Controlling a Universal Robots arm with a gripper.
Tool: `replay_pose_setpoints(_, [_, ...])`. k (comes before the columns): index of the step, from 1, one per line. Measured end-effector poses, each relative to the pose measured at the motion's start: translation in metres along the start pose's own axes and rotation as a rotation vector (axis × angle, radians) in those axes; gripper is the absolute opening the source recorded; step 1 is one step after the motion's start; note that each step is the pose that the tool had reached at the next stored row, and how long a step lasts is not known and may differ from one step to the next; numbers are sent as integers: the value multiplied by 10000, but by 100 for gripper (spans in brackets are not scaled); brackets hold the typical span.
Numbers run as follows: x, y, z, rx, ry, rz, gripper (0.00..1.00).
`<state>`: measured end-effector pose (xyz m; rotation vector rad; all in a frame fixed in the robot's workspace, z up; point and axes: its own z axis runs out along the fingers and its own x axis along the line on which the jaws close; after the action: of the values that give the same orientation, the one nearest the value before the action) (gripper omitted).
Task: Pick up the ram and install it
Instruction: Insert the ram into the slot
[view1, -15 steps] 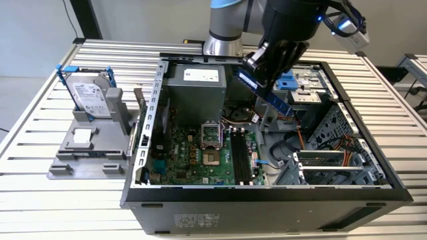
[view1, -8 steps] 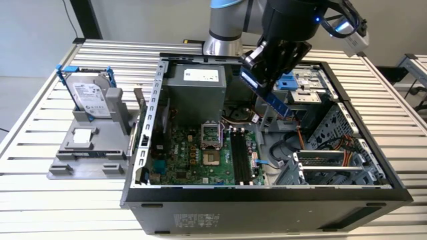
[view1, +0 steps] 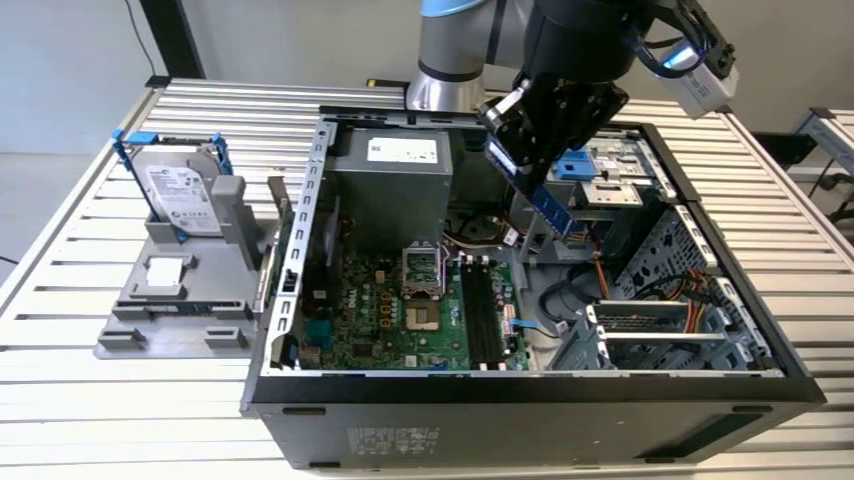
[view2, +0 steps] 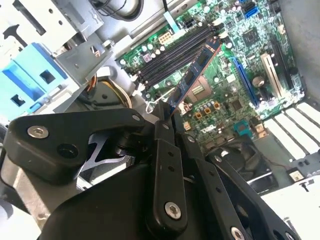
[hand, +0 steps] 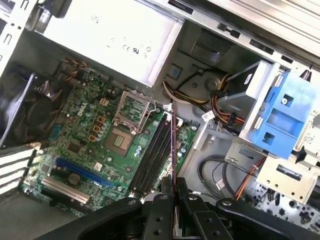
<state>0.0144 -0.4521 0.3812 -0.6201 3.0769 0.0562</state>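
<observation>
The arm (view1: 451, 50) leans over the open case (view1: 534, 395), its gripper (view1: 523, 150) pointing down, jaws clamped on the ram (view1: 558, 208) above the slots (view1: 483, 315).

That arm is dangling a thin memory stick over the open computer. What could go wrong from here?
1. The ram is pinched near its middle by the jaws. It could shift in that grip, or drop onto the green motherboard.
2. It hangs slanted above the black memory slots. If it came down askew, it might jam rather than seat.
3. Loose cables lie near the slots and could snag.
</observation>
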Motion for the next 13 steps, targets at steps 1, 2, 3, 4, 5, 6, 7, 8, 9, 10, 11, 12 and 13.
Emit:
replay_pose_setpoints(1, [0,0,0,1,-6,151,0])
replay_pose_setpoints(2, [0,0,0,3,-11,290,0])
replay_pose_setpoints(3, [0,0,0,4,-15,424,0])
replay_pose_setpoints(4, [0,0,0,5,-20,571,0])
replay_pose_setpoints(5, [0,0,0,7,-25,712,0])
replay_pose_setpoints(6, [0,0,0,8,-30,853,0])
replay_pose_setpoints(7, [0,0,0,10,-35,999,0])
replay_pose_setpoints(8, [0,0,0,11,-40,1145,0])
replay_pose_setpoints(9, [0,0,1,11,-45,1280,0])
replay_pose_setpoints(10, [0,0,1,13,-50,1419,0])
replay_pose_setpoints(11, [0,0,1,15,-54,1558,0])
replay_pose_setpoints(12, [0,0,1,16,-59,1695,0])
replay_pose_setpoints(13, [0,0,1,17,-63,1831,0])
